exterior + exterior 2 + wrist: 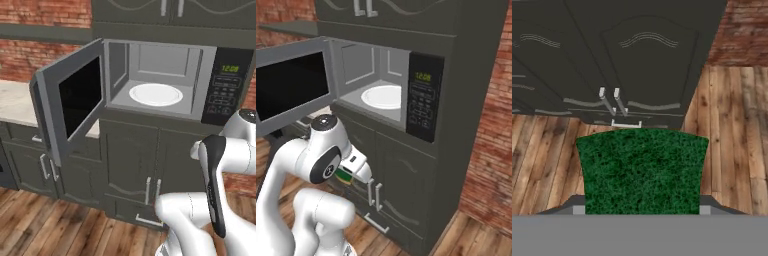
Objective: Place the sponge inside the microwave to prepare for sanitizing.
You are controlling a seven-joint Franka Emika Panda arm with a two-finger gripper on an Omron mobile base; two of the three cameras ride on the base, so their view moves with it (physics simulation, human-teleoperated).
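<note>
Carrying step in hand, judging by the layout: sponge [642,170] clamped between the fingers of the gripper [641,210], green face spread wide just ahead of the tips in the hand view, a sliver of green and yellow also peeking under the hand in the right base view [344,174]. Hand held low, below the level of the microwave [165,80], pointing down at the cabinet doors [647,65] and the wood floor [732,140] beyond the sponge. Microwave well above the gripper and ahead of it, door [70,105] swung wide open to the left, cavity bare except for the white plate [156,94] on its floor. Nothing in the opening to block entry. Next move, by this reading: lift the hand up past the cabinet front, level it toward the cavity, carry the sponge in over the sill and above the plate, then part the fingers. Care needed with the open door on one side and the keypad panel [225,87] on the other; grip best kept firm until the sponge is over the plate.
</note>
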